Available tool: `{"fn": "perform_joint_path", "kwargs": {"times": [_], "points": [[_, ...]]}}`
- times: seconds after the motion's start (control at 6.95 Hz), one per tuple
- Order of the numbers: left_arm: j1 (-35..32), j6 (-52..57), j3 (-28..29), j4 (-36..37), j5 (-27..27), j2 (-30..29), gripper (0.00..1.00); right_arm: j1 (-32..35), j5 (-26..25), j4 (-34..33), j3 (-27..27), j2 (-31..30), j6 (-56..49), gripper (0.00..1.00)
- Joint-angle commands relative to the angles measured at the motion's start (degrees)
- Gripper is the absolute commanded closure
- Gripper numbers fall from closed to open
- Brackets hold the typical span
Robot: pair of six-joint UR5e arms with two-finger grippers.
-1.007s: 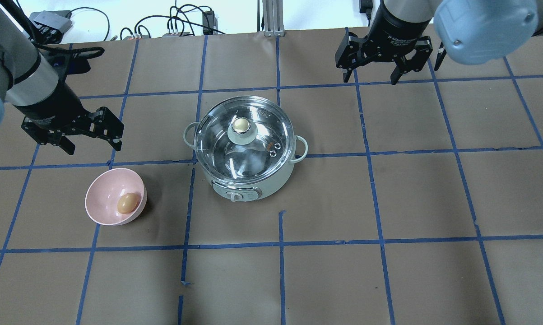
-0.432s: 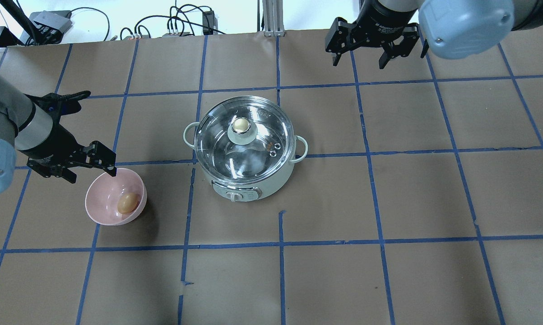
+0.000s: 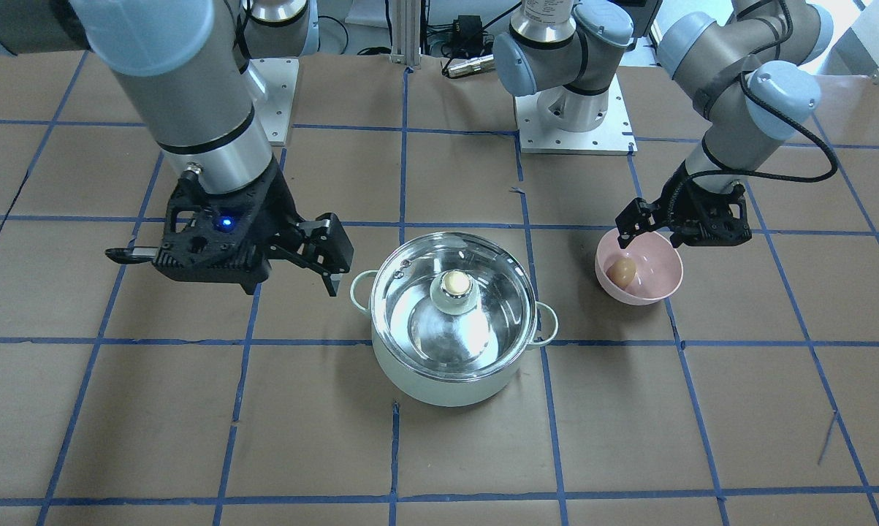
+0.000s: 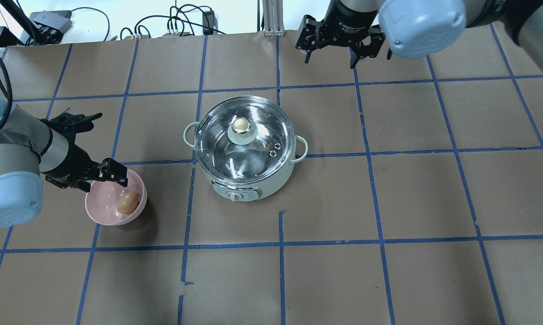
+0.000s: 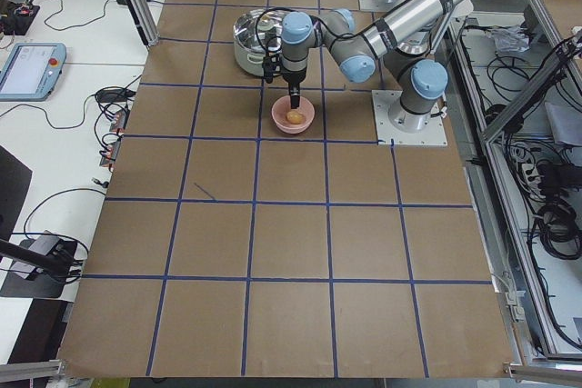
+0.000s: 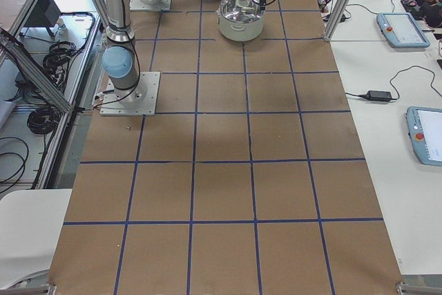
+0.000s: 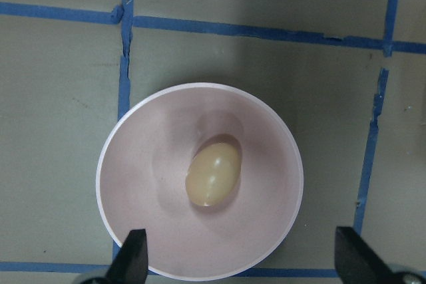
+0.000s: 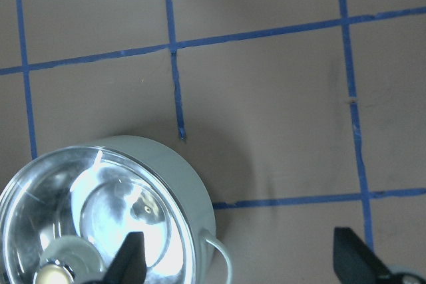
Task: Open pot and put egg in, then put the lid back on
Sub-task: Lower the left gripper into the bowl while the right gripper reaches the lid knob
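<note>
No step done: lid [image 4: 243,133] seated on pot [image 4: 253,188], off to one side of the wide-open, empty right gripper [image 4: 331,49]; egg [image 7: 213,172] lying in pink bowl [image 7: 101,177] beneath the open, empty left gripper [image 7: 243,257]; all steps outstanding.

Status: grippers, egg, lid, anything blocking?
Left gripper open, empty, above pink bowl. Right gripper open, empty, off to the pot's side. Egg lying in bowl; lid on pot. Nothing seen covering egg.

Brown blue-gridded table [image 4: 388,203], mint pot [image 4: 273,184], pink bowl [image 4: 103,204]
</note>
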Motion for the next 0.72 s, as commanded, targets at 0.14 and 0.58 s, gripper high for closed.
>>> {"fn": "perform_joint_path", "kwargs": {"times": [0.14,0.58], "points": [[1.1,3.8,-3.3,7.4,1.1,-2.1,0.0,10.9,-1.0,-9.0,-0.5,7.7,16.4,0.02],[1.3,3.1,-5.2,7.4,1.5,-3.5,0.0,15.4,-6.2,-14.3,0.9,11.9,19.1,0.05]]}}
